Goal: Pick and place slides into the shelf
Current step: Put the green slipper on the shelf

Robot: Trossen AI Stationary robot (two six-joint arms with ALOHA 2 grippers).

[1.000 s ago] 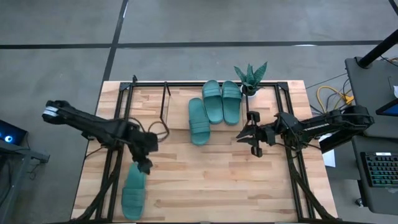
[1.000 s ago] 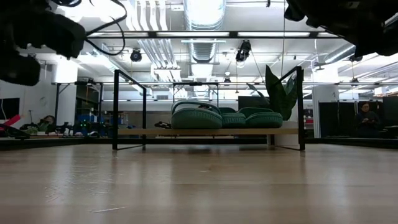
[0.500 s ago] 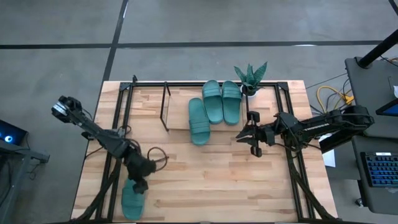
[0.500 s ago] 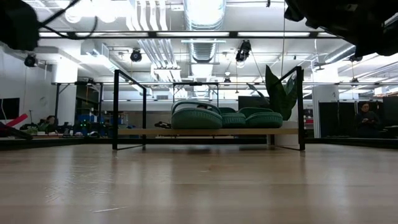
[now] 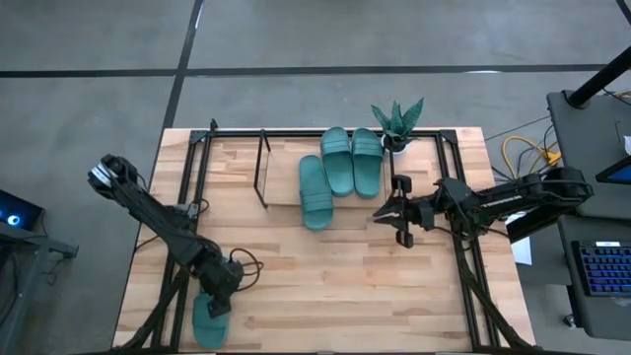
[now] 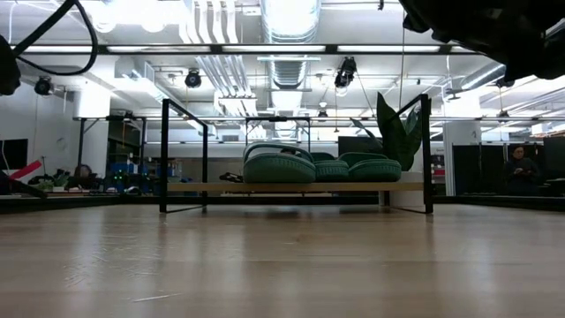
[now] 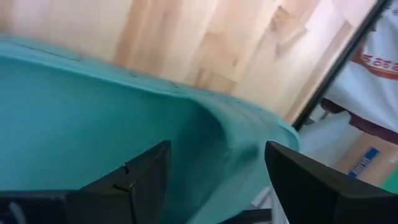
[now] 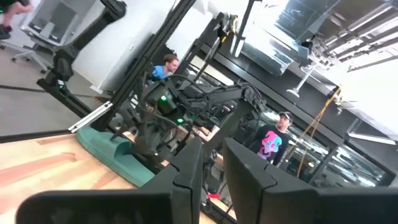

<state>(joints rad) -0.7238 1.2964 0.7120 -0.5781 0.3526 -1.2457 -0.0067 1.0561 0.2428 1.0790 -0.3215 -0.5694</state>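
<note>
Three teal slides [image 5: 337, 163] lie on the shelf [image 5: 281, 173] at the table's far side; in the low view they sit side by side [image 6: 279, 166] on its wood board [image 6: 296, 186]. The fourth slide [image 5: 209, 319] lies flat near the table's near left corner. My left gripper [image 5: 219, 294] is open and low over that slide's middle. In the left wrist view its fingers [image 7: 146, 177] stand over the teal slide [image 7: 93, 124]. My right gripper [image 5: 380, 217] hovers right of the shelf, holding nothing, with a narrow gap between its fingers [image 8: 213, 155]. My left gripper comes at the fourth slide from above, slanting toward the near edge, one finger on each side of its raised teal part [image 7: 224, 137]. I cannot tell whether the fingers touch it. The slide lies flat on the table.
A spiky potted plant [image 5: 396, 123] stands at the shelf's right end. Black frame rods [image 5: 463, 247] run along the table's left and right sides. A cable loops by the left wrist [image 5: 246, 264]. Bare wood [image 5: 335, 286] lies between the arms. People [image 8: 277, 134] stand beyond the table.
My left gripper has moved toward the table's near edge and down, from near the fourth slide's far end to over its middle. The slide has stayed in place. My right arm has kept still.
</note>
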